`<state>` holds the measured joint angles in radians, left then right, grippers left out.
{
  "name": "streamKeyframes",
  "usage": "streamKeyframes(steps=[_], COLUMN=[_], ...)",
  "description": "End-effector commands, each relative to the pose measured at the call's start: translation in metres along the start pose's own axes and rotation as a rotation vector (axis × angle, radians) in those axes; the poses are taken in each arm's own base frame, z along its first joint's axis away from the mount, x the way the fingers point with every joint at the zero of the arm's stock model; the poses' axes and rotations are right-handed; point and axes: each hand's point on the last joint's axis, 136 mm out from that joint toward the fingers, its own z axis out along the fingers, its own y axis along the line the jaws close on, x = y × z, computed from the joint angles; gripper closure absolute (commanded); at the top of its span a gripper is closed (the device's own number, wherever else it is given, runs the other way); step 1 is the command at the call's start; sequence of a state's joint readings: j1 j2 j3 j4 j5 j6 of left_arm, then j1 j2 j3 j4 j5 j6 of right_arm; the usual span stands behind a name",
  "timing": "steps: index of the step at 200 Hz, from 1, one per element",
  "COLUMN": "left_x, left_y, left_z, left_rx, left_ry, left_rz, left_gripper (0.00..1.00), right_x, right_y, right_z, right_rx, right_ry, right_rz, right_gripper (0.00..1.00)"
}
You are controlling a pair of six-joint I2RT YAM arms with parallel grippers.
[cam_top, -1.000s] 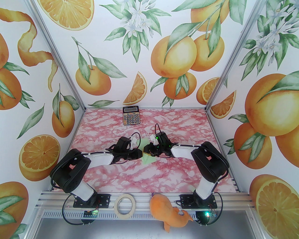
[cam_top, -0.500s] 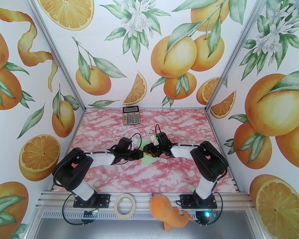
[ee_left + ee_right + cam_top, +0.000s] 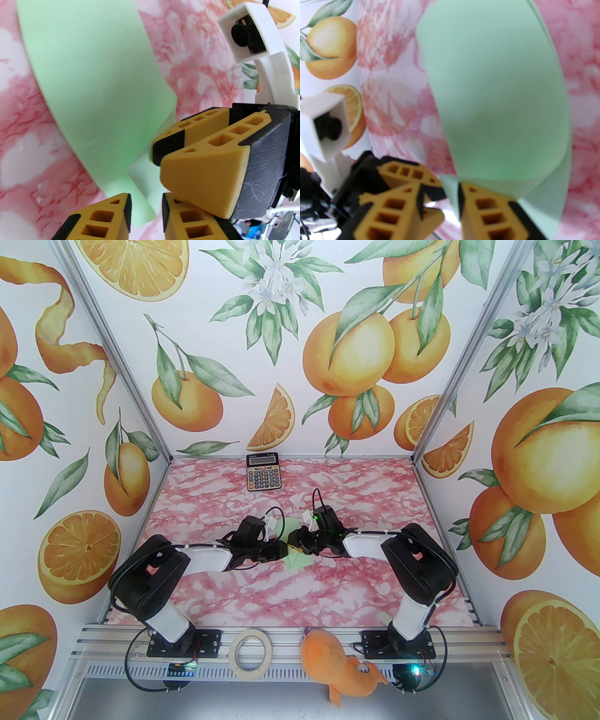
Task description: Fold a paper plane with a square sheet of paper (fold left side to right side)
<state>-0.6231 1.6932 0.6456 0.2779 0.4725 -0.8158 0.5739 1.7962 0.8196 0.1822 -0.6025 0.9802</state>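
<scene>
Pink marbled tabletop. Pale green square paper sheet, curled over itself, sits between the two hands. Left hand: fingers slightly apart, sheet corner between them; grip cannot be told. Right hand: likewise, sheet edge between fingers, grip unclear.

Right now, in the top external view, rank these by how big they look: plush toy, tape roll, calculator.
1. orange plush toy
2. tape roll
3. calculator
The calculator lies farther from the camera, so the order of the last two is unsure.

Walls printed with oranges and leaves enclose a pink marbled tabletop. Aluminium rails edge its near side. The light is even.
</scene>
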Motion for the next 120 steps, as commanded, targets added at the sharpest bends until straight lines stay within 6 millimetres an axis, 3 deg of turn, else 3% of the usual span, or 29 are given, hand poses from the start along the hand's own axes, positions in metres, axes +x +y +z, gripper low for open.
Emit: streamKeyframes(steps=[1, 43, 78, 120], left_x=[-0.015, -0.016, -0.017, -0.014], left_y=[-0.010, -0.007, -0.007, -0.003], left_z=[0.005, 0.008, 0.004, 0.005], left_rx=[0.065, 0.082, 0.063, 0.052], left_ry=[-0.070, -0.084, -0.095, -0.085], left_rz=[-0.035, -0.068, -0.052, -0.057], left_gripper=[0.74, 0.79, 1.00, 1.00], right_x=[0.008, 0.009, 0.009, 0.001], right_y=[-0.001, -0.003, -0.003, 0.001], right_z=[0.002, 0.001, -0.001, -0.016], right_rx=[-0.013, -0.011, -0.010, -0.022], right_ry=[0.028, 0.028, 0.024, -0.012], right_rz=[-0.002, 0.000, -0.002, -0.012], right_gripper=[0.70, 0.70, 0.67, 0.68])
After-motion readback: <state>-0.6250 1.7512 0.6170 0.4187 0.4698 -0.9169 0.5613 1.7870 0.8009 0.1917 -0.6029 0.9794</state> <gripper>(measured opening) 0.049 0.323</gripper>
